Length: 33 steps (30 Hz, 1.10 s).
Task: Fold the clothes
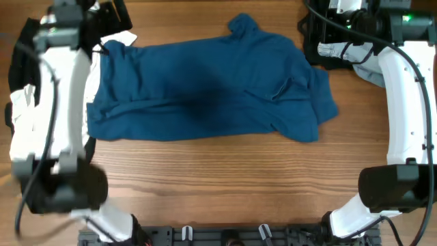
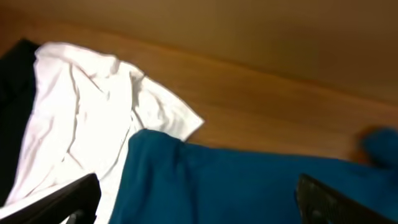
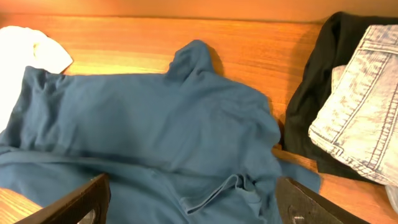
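A blue shirt (image 1: 205, 82) lies spread out and rumpled across the middle of the wooden table, with a sleeve poking toward the far edge. It also shows in the left wrist view (image 2: 236, 180) and the right wrist view (image 3: 143, 118). My left gripper (image 1: 109, 20) is open and empty, raised over the shirt's left end; its fingers (image 2: 199, 205) straddle blue cloth well below them. My right gripper (image 1: 328, 20) is open and empty, raised over the shirt's right part; its fingers (image 3: 199, 202) frame a fold of blue cloth without touching it.
A white garment (image 2: 74, 106) lies at the shirt's left end, partly under it, next to a black cloth (image 1: 20, 48). At the far right a light denim piece (image 3: 360, 106) rests on a black garment (image 3: 317, 87). Bare wood (image 1: 225, 178) runs along the near side.
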Each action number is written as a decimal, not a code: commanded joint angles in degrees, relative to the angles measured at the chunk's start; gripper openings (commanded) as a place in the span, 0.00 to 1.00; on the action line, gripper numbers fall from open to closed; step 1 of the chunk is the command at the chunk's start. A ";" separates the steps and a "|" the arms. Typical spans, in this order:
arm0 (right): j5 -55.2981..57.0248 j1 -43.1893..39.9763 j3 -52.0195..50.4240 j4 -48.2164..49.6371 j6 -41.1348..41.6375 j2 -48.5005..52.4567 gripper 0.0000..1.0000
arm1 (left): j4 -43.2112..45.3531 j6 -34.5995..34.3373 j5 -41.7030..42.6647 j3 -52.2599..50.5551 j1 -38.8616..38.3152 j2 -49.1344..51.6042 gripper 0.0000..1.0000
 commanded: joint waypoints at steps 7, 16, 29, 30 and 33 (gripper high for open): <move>0.63 0.33 0.37 0.20 -2.01 5.90 0.85 | 11.61 4.50 -3.30 -0.59 3.63 16.92 1.00; 0.63 1.01 0.37 1.01 -3.26 11.17 0.84 | 17.27 4.55 -1.16 -0.59 5.25 27.17 0.96; 0.61 1.16 0.37 1.84 -3.26 11.17 0.82 | 18.71 4.48 -1.20 -0.59 4.37 26.27 0.09; 0.61 1.16 0.37 1.84 -3.26 11.17 0.81 | 18.47 4.44 -1.18 -0.59 4.35 25.33 0.04; 0.61 1.20 0.37 1.90 -3.21 11.17 0.81 | 16.68 4.42 -1.18 -0.59 4.02 21.57 0.04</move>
